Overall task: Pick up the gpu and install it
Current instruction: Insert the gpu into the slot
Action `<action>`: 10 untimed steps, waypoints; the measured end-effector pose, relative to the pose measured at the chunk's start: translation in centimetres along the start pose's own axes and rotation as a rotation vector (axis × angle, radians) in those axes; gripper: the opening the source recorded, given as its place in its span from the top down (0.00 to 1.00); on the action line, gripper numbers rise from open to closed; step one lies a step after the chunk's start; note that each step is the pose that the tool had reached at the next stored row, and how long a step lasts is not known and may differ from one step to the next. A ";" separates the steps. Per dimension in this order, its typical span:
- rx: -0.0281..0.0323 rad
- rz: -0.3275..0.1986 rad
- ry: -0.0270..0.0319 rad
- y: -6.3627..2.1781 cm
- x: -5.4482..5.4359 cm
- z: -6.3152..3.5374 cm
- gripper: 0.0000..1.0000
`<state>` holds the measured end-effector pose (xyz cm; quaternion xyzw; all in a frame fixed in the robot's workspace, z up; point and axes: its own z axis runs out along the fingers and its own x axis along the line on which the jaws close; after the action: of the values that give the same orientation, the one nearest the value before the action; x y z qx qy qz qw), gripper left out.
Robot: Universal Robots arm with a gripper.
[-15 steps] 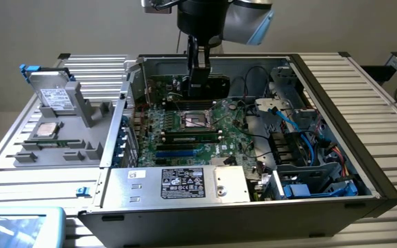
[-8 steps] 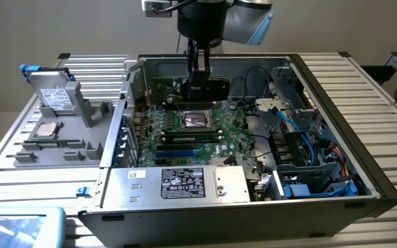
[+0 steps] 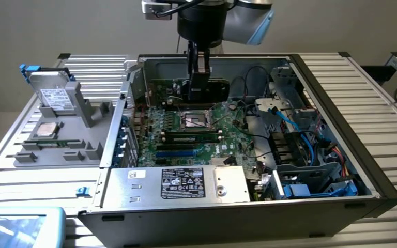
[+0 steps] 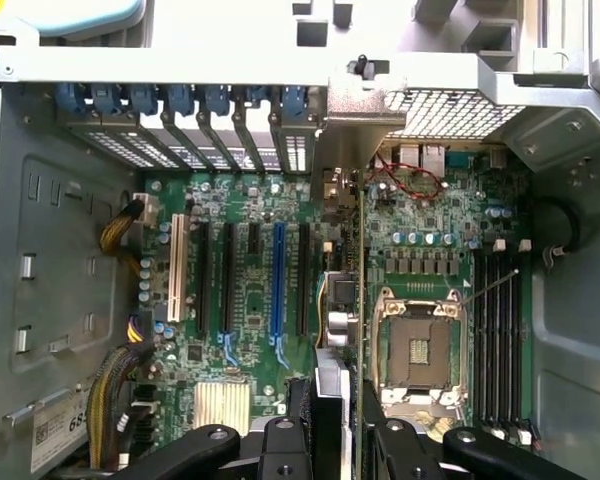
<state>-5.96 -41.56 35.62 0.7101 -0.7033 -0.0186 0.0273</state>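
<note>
Currently held: the gripper (image 4: 338,428) is clamped on the gpu (image 3: 214,89), a thin flat green circuit-board card with a black cooler on one face; a finger presses on each face.
Place of the card: it hangs upright inside the open grey metal computer case (image 3: 336,98), above the large green motherboard (image 4: 250,330). As far as I can judge, it is not seated in any slot.
Card from the wrist: it is seen edge-on, as a thin green line between the row of long slots and the square silver processor socket (image 4: 417,350). Its long silver end bracket (image 4: 352,135) points toward the rear wall of the case.
Step in hand: I judge the card is being carried over the board for seating.
Doing it well: the card should be kept vertical, with its lower edge parallel to the long blue slot (image 4: 278,270). The bracket should line up with one rear opening under the blue plastic clips (image 4: 180,100). A tilted card would probably jam.
Edges to mind: the rear wall and the thin red wire (image 4: 412,182) are near the bracket. The yellow and black cable bundle (image 4: 120,235) is well apart, beyond the slots.
Open room: the space above the slots looks free. At the exterior view's right, the blue cables (image 3: 291,121) crowd the case.
</note>
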 end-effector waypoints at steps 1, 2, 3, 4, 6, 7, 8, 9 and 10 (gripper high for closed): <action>0.0000 0.000 -0.0001 0.00 0.0 0.03 0.71; 0.0000 0.000 0.0000 0.00 0.0 0.05 0.71; -0.0001 0.000 0.0001 0.00 0.1 0.08 0.71; 0.0000 0.000 0.0000 -0.01 0.1 0.11 0.71; -0.0001 0.000 0.0000 -0.01 0.1 0.16 0.71; 0.0000 0.000 -0.0003 -0.01 0.1 0.19 0.71; 0.0000 0.000 -0.0004 -0.02 0.2 0.21 0.71; 0.0001 0.000 -0.0006 -0.02 0.2 0.25 0.71; 0.0001 0.000 -0.0006 -0.01 0.2 0.26 0.71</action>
<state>-5.96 -41.80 35.36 0.7101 -0.7033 -0.0187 0.0270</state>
